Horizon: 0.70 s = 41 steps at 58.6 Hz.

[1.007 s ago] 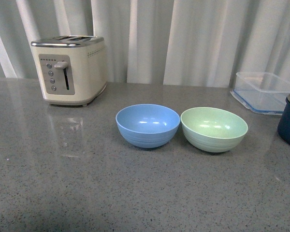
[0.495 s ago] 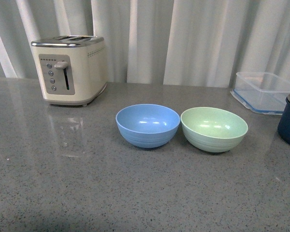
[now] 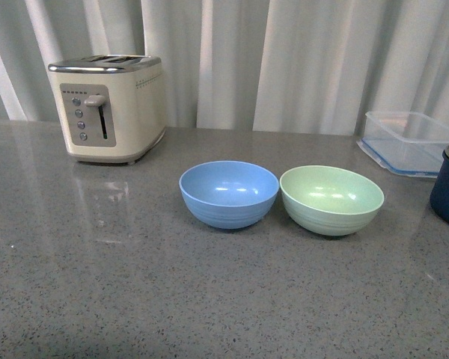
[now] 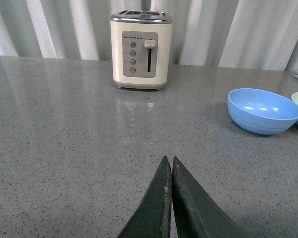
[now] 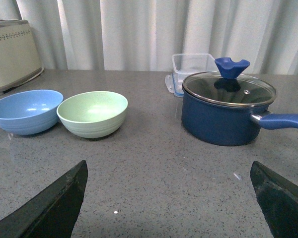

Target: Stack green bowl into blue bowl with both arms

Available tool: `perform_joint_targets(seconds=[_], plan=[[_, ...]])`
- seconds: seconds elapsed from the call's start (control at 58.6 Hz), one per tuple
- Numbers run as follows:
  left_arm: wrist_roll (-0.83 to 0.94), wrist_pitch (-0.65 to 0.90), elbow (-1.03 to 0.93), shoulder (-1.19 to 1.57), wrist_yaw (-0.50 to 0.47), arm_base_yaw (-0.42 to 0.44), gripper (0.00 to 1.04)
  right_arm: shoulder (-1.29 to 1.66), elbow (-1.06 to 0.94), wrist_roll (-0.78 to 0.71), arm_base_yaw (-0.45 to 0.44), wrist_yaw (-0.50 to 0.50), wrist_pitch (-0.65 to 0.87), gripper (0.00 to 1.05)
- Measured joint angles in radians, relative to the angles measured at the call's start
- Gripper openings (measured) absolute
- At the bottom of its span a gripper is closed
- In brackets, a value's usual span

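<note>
On the counter (image 3: 135, 284), green bowl (image 3: 331, 200) and blue bowl (image 3: 229, 193) face up; left jaws together, right jaws wide.

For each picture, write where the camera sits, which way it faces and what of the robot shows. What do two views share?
Front view: on the robot's body, facing across the grey counter; no arm shows.
Left wrist view: behind the shut left gripper, facing the cream boxy toaster.
Right wrist view: behind the open right gripper, facing the dark navy lidded pot.
Front and right wrist share the sky-blue matte bowl beside the mint-green matte bowl.
</note>
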Motion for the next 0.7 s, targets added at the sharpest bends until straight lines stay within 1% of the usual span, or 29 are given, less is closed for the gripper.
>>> perform_joint_targets(seconds=[0.188, 0.256, 0.29, 0.495, 0.529, 0.7], plan=[[0.000, -0.051, 0.000, -0.050, 0.000, 0.000, 0.04, 0.000, 0.000, 0.000, 0.000, 0.000, 0.000, 0.95], [0.001, -0.182, 0.000, -0.146, 0.001, 0.000, 0.04, 0.000, 0.000, 0.000, 0.000, 0.000, 0.000, 0.95], [0.001, -0.207, 0.000, -0.175, 0.000, 0.000, 0.04, 0.000, 0.000, 0.000, 0.000, 0.000, 0.000, 0.95], [0.001, -0.217, 0.000, -0.211, 0.000, 0.000, 0.04, 0.000, 0.000, 0.000, 0.000, 0.000, 0.000, 0.95], [0.001, -0.217, 0.000, -0.211, 0.000, 0.000, 0.06, 0.000, 0.000, 0.000, 0.000, 0.000, 0.000, 0.95], [0.001, -0.217, 0.000, -0.211, 0.000, 0.000, 0.36, 0.000, 0.000, 0.000, 0.000, 0.000, 0.000, 0.95]])
